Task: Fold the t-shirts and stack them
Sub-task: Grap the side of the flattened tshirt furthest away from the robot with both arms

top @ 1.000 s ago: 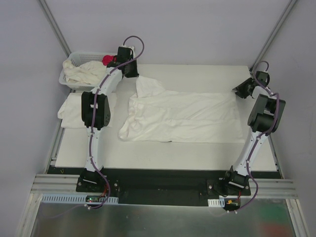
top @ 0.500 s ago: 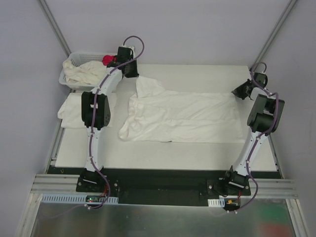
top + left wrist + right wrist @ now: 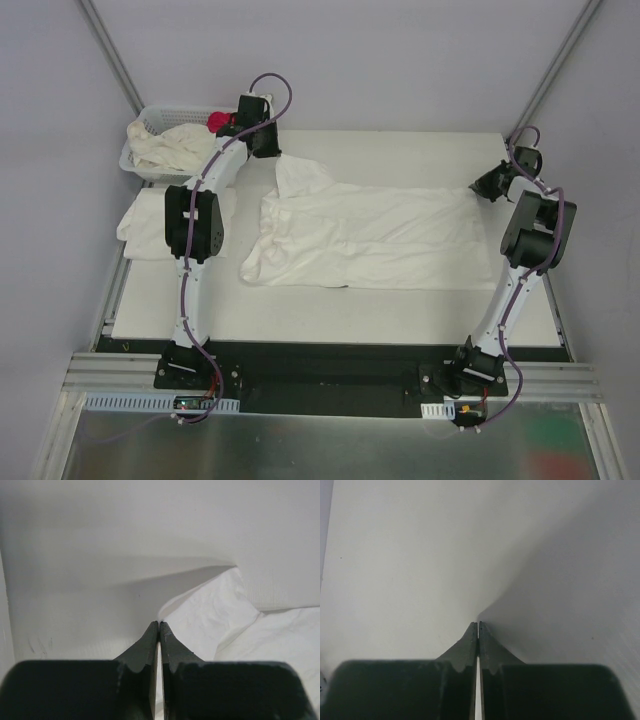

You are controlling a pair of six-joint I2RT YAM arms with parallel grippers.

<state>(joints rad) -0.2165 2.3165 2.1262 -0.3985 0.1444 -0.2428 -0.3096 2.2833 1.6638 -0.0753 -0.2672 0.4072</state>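
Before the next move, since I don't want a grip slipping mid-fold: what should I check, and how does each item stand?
1. Left hand shut on a corner of the spread t-shirt: ok.
2. Right hand shut: ok.
3. Right hand actually pinching the shirt's right edge: cannot tell; its wrist view shows only plain white at the tips.
4. Spread t-shirt lying flat: not ok; its left end is bunched and wrinkled.
5. Folded t-shirt at far left lies apart from the spread one: ok.
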